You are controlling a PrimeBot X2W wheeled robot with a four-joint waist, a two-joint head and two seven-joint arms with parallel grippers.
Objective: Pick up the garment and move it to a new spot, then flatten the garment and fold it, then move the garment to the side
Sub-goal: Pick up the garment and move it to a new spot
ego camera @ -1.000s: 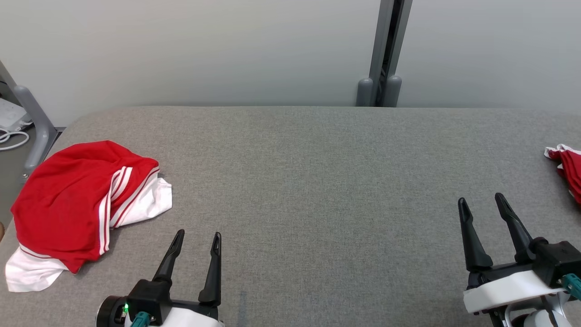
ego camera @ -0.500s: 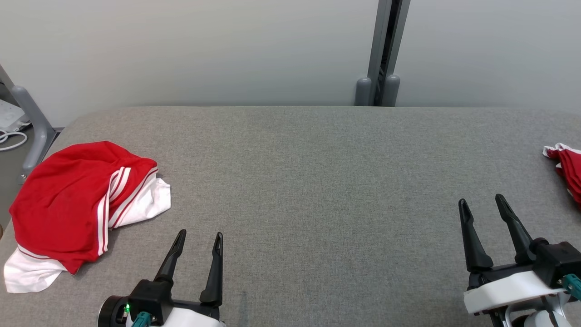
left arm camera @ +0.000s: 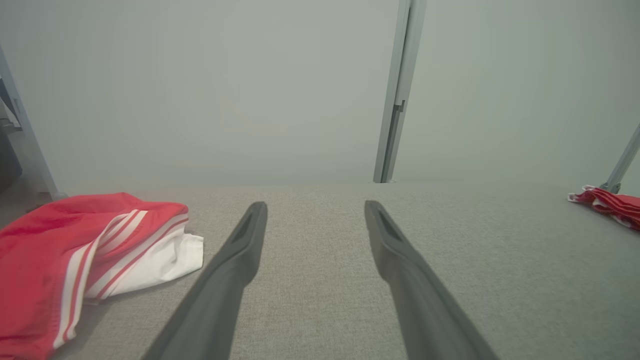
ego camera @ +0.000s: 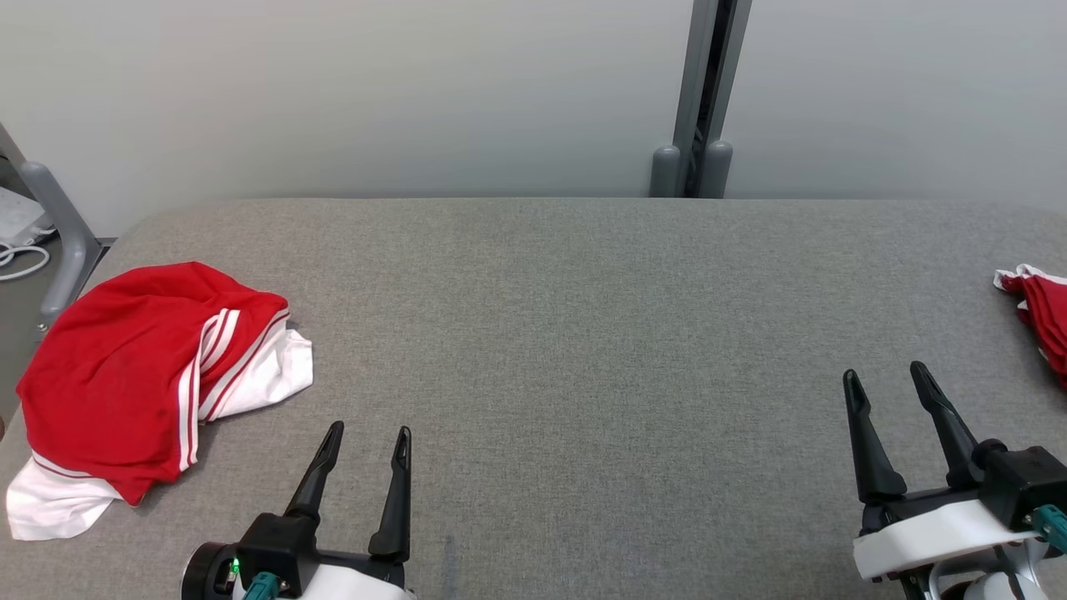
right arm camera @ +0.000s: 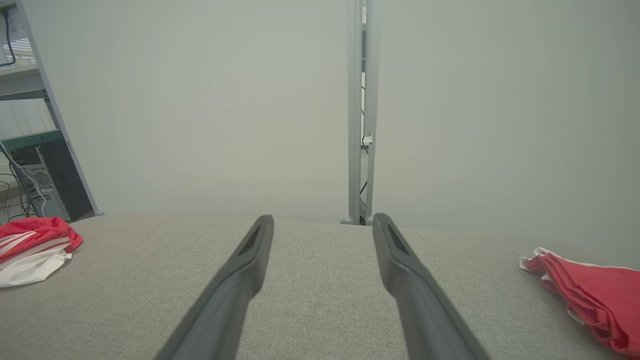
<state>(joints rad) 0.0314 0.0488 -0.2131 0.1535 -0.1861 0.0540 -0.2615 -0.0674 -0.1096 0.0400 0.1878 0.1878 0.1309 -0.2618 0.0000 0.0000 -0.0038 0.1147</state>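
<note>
A crumpled red garment point(ego camera: 125, 375) with white stripes and white trim lies in a heap at the left end of the grey table point(ego camera: 583, 333). The left wrist view has the garment point(left arm camera: 65, 260) at its left; the right wrist view has the garment point(right arm camera: 30, 247) far to its left. My left gripper point(ego camera: 368, 433) hovers open over the table's near edge, a little right of the heap, with nothing between its fingers. Open too, my right gripper point(ego camera: 885, 375) stands at the near right, apart from any cloth.
A second red and white cloth point(ego camera: 1038, 312), folded, lies at the table's right edge, and shows too in the right wrist view point(right arm camera: 585, 295). A grey post point(ego camera: 704, 100) stands behind the table against the pale wall. A grey frame leg point(ego camera: 62, 233) rises at the far left.
The whole head picture has shifted slightly, so the camera moved. Both grippers stay open and in place, and the garment lies as before.
</note>
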